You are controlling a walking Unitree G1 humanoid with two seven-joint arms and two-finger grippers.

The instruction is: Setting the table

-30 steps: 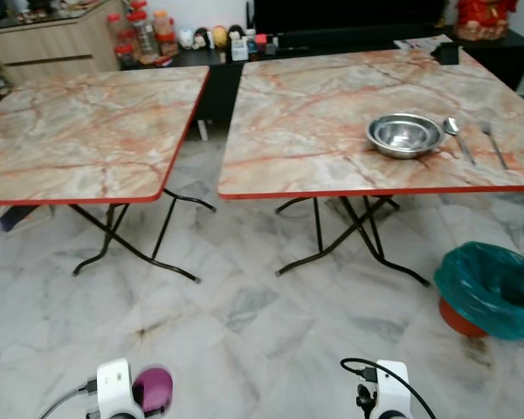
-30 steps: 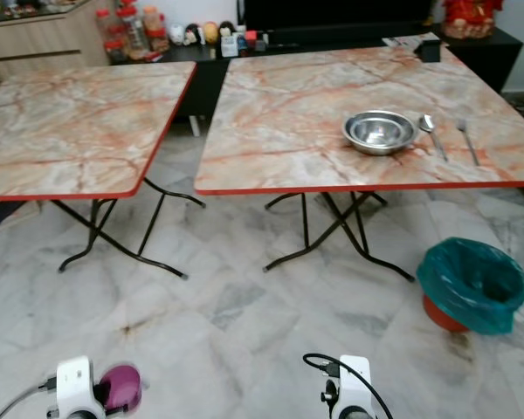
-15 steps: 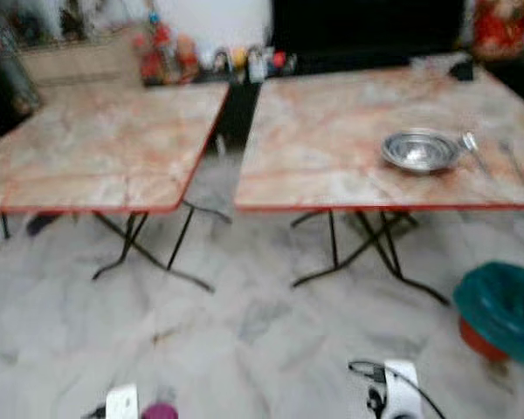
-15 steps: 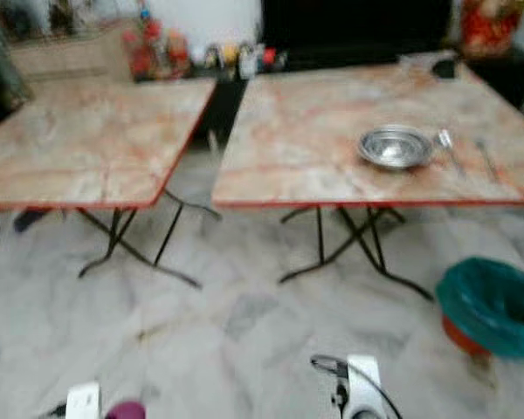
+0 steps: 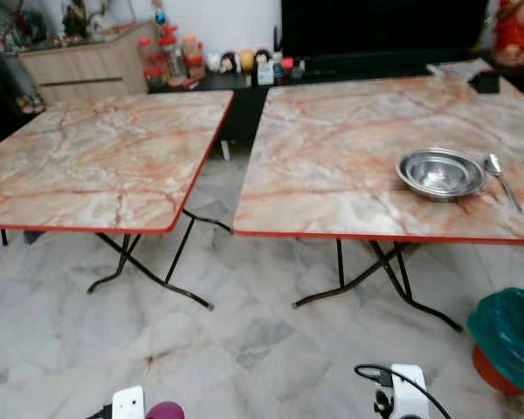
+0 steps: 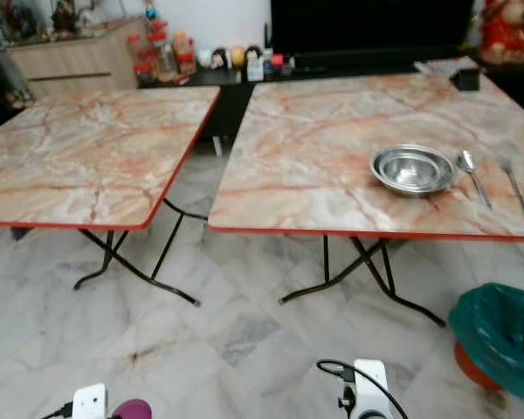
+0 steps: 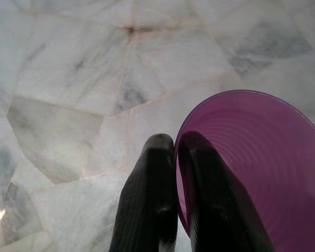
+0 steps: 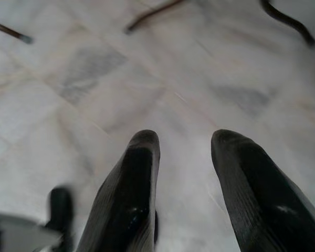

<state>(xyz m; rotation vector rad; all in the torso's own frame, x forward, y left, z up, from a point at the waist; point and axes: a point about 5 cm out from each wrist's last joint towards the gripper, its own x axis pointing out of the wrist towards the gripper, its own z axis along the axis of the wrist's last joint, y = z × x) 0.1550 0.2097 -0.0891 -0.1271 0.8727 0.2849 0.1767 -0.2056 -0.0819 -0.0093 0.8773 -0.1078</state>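
The left pincer [image 7: 176, 149] pinches a purple cup high above the floor; the right pincer [image 8: 184, 144] is open, holding nothing.

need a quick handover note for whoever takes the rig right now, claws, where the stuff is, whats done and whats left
Left claw: shut on the rim of the purple cup, held high above the floor.
Right claw: open, empty, high above the floor.
On the right table: steel bowl, spoon beside it and a fork beyond the spoon.
The left table has no place setting.
Done: one place laid on the right table.
Left: walk up and set the purple cup on a table.
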